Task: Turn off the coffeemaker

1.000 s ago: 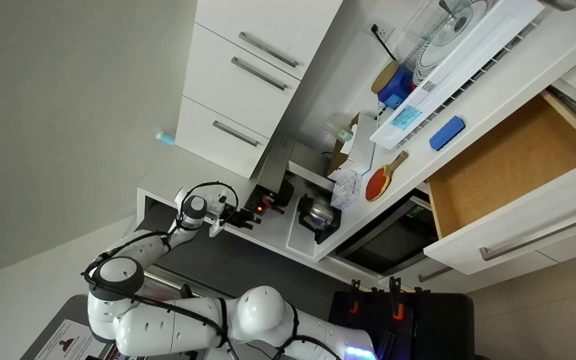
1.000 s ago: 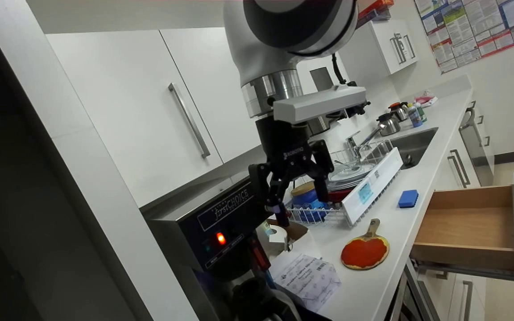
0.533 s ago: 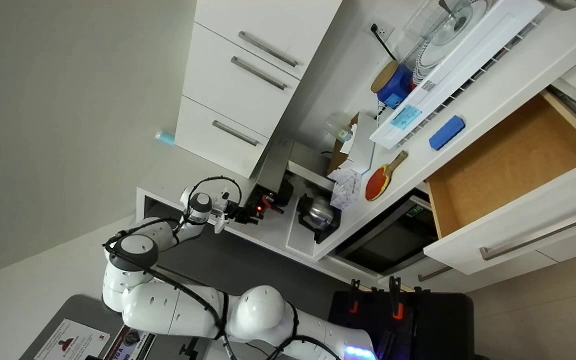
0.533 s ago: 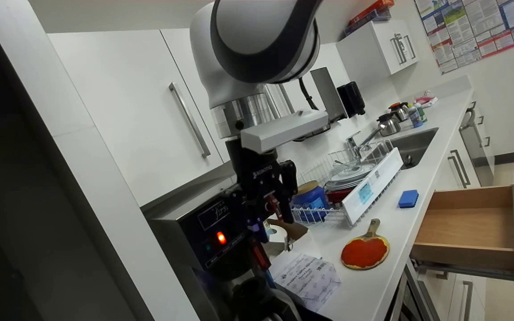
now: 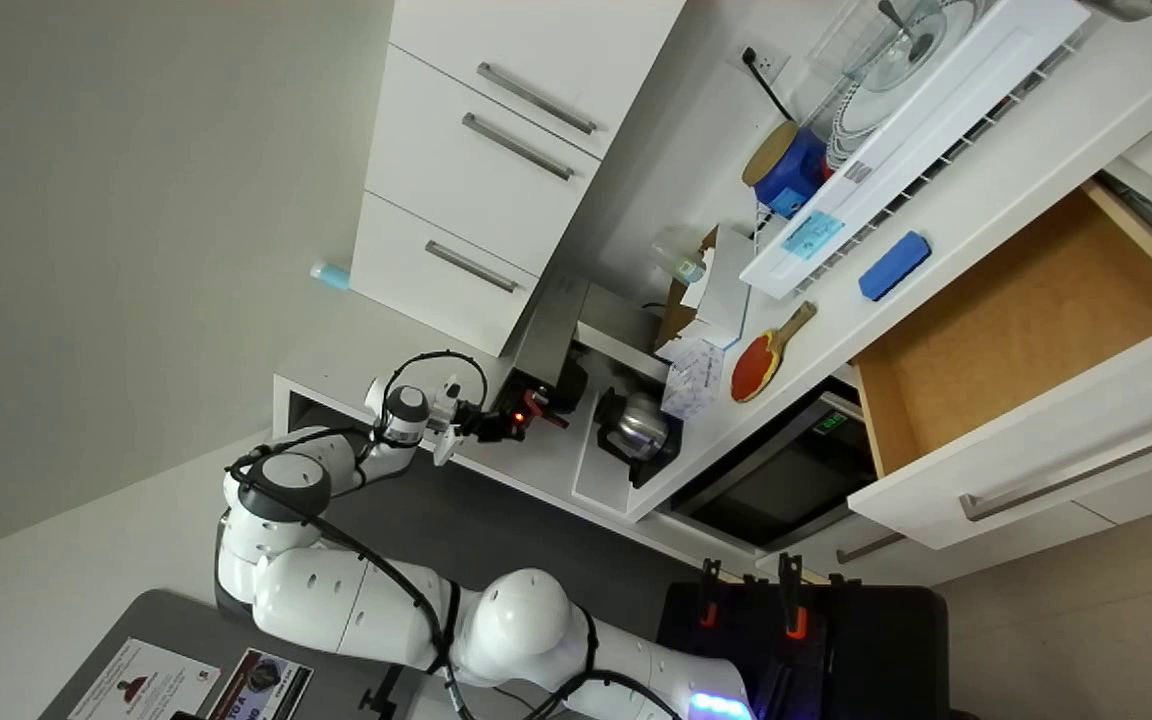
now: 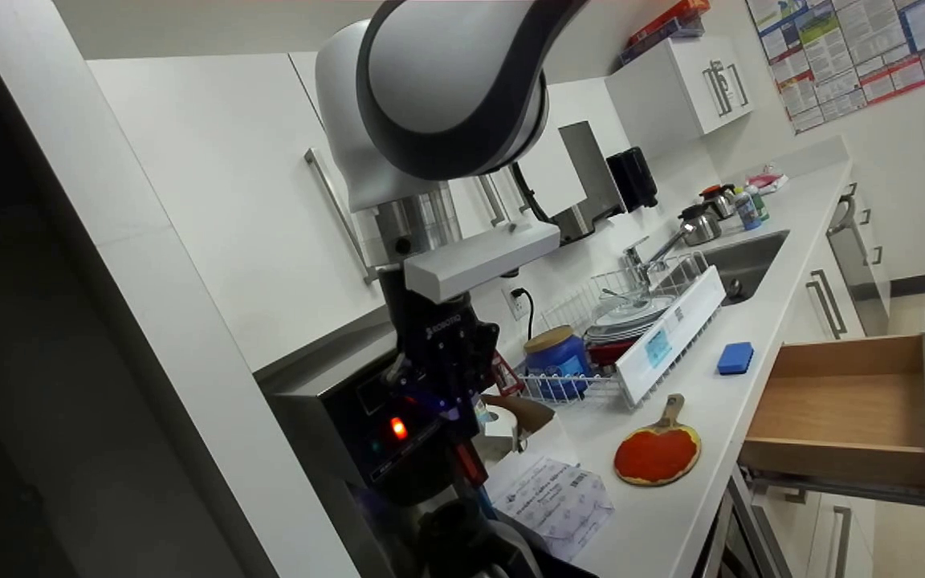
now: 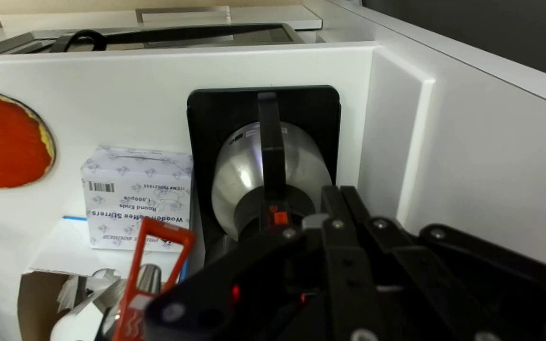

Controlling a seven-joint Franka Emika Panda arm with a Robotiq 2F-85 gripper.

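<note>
The coffeemaker (image 6: 354,453) has a dark front panel with a lit orange-red light (image 6: 398,428), seen glowing in both exterior views. My gripper (image 7: 340,188) is shut; in the wrist view its fingertips lie side by side with nothing between them. From outside, the gripper (image 5: 514,432) stands right at the panel, close to the light. Whether the fingertips touch the panel I cannot tell, and the gripper covers part of it. Below sits a silver carafe (image 7: 296,156) with a black handle on a black base, showing past the fingers in the wrist view.
A coffee stirrer box (image 7: 135,194) and an open carton (image 5: 726,290) stand beside the coffeemaker. A red-handled item (image 7: 142,255) is near them. Further along are a red-and-yellow paddle (image 6: 655,455), a blue sponge (image 6: 734,358), the dish rack (image 6: 671,333) and an open drawer (image 6: 840,389).
The gripper has gone from open to shut. The arm has moved toward the coffeemaker's panel, shifting left and down in an exterior view. The panel light stays lit.
</note>
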